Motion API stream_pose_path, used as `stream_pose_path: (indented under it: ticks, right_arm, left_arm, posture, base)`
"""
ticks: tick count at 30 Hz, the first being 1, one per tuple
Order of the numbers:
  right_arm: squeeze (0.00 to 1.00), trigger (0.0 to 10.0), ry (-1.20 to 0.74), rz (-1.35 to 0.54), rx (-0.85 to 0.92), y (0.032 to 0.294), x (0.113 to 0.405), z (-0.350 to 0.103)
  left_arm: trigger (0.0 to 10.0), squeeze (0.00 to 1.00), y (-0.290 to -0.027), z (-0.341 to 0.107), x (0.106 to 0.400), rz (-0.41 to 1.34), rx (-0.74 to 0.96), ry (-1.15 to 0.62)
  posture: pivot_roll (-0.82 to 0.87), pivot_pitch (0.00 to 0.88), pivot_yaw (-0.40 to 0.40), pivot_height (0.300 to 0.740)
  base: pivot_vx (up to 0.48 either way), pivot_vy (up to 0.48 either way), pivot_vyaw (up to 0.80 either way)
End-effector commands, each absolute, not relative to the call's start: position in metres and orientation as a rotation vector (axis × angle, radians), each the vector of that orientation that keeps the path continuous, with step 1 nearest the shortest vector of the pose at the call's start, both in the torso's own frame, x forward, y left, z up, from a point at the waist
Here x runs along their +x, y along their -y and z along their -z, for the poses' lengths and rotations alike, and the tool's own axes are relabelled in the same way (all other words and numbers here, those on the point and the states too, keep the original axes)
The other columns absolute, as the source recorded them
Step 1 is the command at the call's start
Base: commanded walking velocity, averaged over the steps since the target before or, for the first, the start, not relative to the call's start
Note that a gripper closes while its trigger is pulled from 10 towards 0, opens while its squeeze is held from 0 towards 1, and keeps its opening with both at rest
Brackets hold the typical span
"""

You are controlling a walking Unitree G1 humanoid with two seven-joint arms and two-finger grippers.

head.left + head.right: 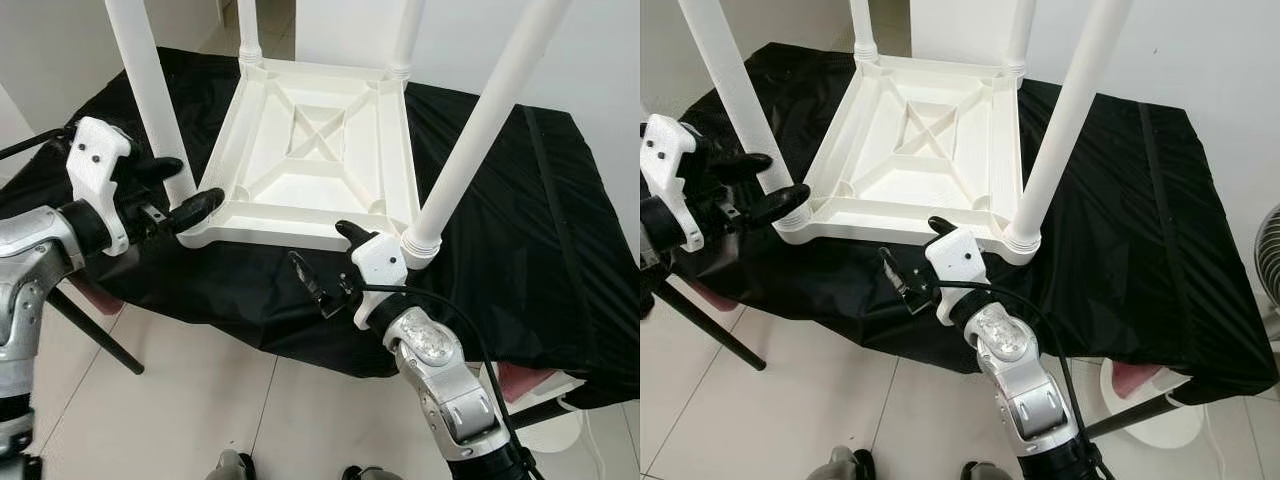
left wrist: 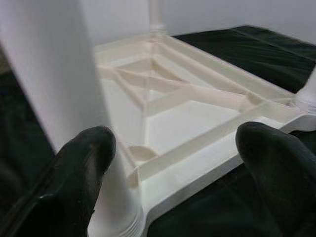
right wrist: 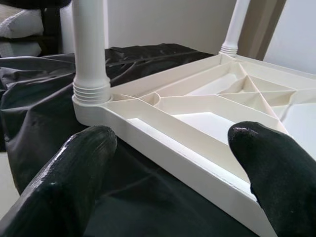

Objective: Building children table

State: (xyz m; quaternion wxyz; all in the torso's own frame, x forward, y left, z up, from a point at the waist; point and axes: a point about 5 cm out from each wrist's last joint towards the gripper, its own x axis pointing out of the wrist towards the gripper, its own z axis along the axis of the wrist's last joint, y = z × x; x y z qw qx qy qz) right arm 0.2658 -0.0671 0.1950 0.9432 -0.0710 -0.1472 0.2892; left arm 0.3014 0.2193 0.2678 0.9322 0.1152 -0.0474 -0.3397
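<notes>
Left eye view, tabletop [image 1: 320, 150]: upside down at frame centre on a black cloth [image 1: 540, 230], four white legs standing up from its corners.
Left eye view, left gripper [image 1: 170, 190]: centre left, fingers spread wide in front of the near-left leg [image 1: 150, 90].
Left eye view, right gripper [image 1: 335, 255]: lower centre, spread wide at the tabletop's near edge, just beside the near-right leg [image 1: 480, 130].
Right eye view, floor: pale tiles across the bottom of the frame.
Left wrist view, fingertips [image 2: 84, 163]: lower corners, apart, holding nothing; blurred leg rising at left, ribbed underside across the middle.
Right wrist view, fingertips [image 3: 74, 173]: lower corners, well apart, straddling the tabletop's rim; threaded collar of a leg at upper left.
Step in hand: probably checking or seating the near legs, all four already in their sockets.
Next move: likely closing on the leg or rim for a firm hold, then tightening or turning the table upright with both arms together.
</notes>
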Motion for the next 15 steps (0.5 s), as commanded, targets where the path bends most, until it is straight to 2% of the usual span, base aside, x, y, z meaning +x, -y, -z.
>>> stream_pose_path:
  ticks: [1, 7, 8, 15]
  right_arm:
    - [0.00, 10.0, 0.300, -0.593, -0.138, 0.069, 0.266, -0.194]
    - [0.00, 10.0, 0.300, -0.587, -0.134, 0.069, 0.266, -0.195]
    - [0.00, 10.0, 0.299, -0.586, -0.133, 0.069, 0.266, -0.194]
    - [0.00, 10.0, 0.300, -0.595, -0.132, 0.067, 0.266, -0.195]
  left_arm:
    - [10.0, 1.00, -0.254, -0.278, 0.316, 0.070, 0.191, 0.150]
    - [10.0, 1.00, -0.264, -0.276, 0.317, 0.011, 0.219, 0.119]
    - [10.0, 0.00, -0.269, -0.275, 0.317, -0.017, 0.217, 0.110]
    - [10.0, 0.00, -0.279, -0.283, 0.322, -0.071, 0.203, 0.124]
  posture:
    - [-0.04, 0.144, 0.015, 0.740]
    - [-0.04, 0.145, 0.018, 0.740]
    - [-0.04, 0.145, 0.016, 0.740]
    - [-0.05, 0.145, 0.017, 0.740]
  base:
    - [0.000, 0.000, 0.00]
    - [0.000, 0.000, 0.00]
    - [0.000, 0.000, 0.00]
    - [0.000, 0.000, 0.00]
